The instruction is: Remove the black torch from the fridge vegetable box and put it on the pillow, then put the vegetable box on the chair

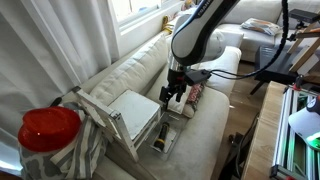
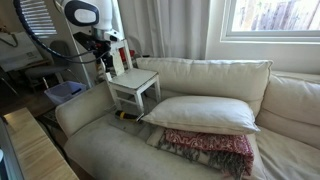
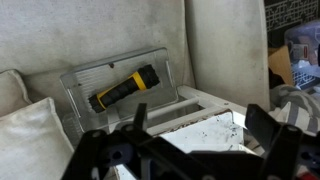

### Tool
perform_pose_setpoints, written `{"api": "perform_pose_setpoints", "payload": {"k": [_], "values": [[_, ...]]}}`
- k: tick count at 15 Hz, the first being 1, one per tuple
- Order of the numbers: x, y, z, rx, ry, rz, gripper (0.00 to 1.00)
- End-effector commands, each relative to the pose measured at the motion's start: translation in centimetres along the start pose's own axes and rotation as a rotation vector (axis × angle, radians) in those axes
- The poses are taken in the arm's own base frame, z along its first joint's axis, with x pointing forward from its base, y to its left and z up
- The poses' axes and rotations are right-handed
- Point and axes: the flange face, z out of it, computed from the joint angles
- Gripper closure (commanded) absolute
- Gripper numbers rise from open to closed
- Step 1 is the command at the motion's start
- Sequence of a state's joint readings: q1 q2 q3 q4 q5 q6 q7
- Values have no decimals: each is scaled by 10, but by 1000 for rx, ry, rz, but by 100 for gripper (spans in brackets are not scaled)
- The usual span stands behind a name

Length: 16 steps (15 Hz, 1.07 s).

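The black torch, which has a yellow collar, lies inside the clear fridge vegetable box on the sofa seat beside the white chair. In an exterior view the box sits at the chair's foot with the torch in it. My gripper is open and empty, hovering beside the chair, roughly above the box. It shows in both exterior views. The cream pillow lies on the sofa next to the chair; its corner shows in the wrist view.
A red patterned blanket lies on the sofa in front of the pillow. A striped cloth and a red lid are near the camera beside the chair. The sofa back rises behind. A wooden table stands in front of the sofa.
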<state>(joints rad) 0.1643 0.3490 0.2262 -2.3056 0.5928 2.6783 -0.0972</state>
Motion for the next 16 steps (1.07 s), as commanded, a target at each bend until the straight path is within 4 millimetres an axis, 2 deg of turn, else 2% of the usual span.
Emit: {"api": "perform_pose_setpoints", "payload": {"k": [1,2,4,11,13,16], "values": [[1,0,-3,1,4,1,0],[1,-1,-5,1,6,0,0],[5,5,14,-7,-37,8,0],[7,15,140,79,-193,65,0],[19,21,168,118,-158,153,0],[38,39,199,111,-38,283,0]]}}
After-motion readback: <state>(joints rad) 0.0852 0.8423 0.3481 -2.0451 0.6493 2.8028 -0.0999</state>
